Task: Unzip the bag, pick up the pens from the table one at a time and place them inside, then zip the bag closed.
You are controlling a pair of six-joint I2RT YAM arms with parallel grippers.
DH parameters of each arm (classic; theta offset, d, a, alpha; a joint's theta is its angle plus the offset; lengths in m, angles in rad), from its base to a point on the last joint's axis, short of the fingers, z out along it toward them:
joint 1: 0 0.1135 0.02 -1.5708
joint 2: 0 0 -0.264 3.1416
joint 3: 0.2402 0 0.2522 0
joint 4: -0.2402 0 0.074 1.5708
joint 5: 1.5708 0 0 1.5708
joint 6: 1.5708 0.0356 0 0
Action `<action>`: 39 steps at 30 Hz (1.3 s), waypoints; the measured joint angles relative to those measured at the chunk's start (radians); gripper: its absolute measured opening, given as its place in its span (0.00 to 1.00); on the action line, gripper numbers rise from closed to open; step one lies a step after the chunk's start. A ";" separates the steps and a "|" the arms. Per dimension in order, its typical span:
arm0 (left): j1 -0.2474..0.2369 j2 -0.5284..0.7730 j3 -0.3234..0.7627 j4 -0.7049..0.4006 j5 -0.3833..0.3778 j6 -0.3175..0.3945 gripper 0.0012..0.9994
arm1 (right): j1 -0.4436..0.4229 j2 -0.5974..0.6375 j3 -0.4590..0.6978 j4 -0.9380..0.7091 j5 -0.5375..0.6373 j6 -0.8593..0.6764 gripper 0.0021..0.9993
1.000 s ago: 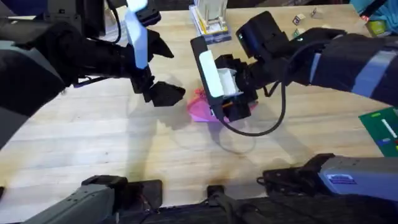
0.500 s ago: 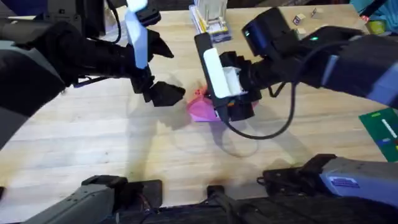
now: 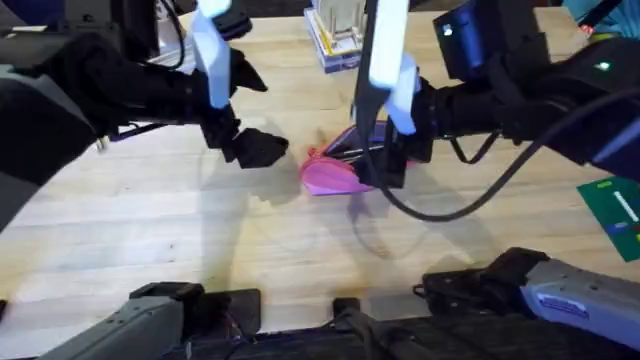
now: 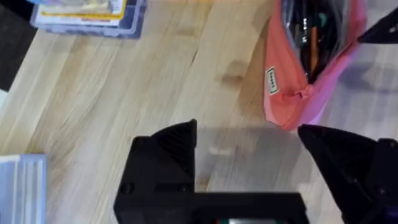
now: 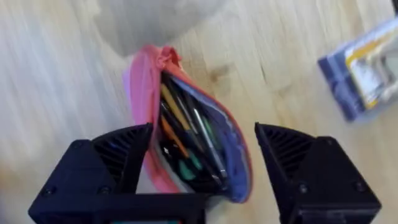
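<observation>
The pink bag (image 3: 328, 175) lies mid-table with its zipper undone and its mouth gaping. Several pens (image 5: 186, 140), black, orange and green, lie inside the bag (image 5: 146, 93). My right gripper (image 3: 388, 165) hovers just above the bag's open end. In the right wrist view this gripper (image 5: 204, 127) stands open, one finger on each side of the bag, holding nothing. My left gripper (image 3: 255, 148) is open a short way left of the bag. In the left wrist view, bare wood lies under the left gripper (image 4: 249, 140), with the bag (image 4: 292, 81) just beyond it.
A blue-edged plastic case (image 3: 335, 35) stands at the back of the table (image 3: 200, 240), also seen as the case (image 4: 87, 12) in the left wrist view. A green card (image 3: 615, 210) lies at the right edge. Bare wood stretches in front of the bag.
My right arm has lifted but is still over the bag. The bag's open mouth now shows. The left gripper has hardly moved.
</observation>
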 joint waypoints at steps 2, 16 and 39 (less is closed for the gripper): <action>0.024 0.000 0.000 0.000 -0.001 0.000 0.99 | 0.000 -0.015 0.000 -0.001 0.000 0.123 1.00; 0.119 0.000 0.000 -0.185 -0.005 0.293 0.99 | 0.002 -0.028 -0.001 0.002 -0.012 0.902 1.00; 0.119 0.264 0.000 -0.196 0.046 0.478 0.99 | 0.093 -0.007 0.060 -0.039 -0.020 1.037 1.00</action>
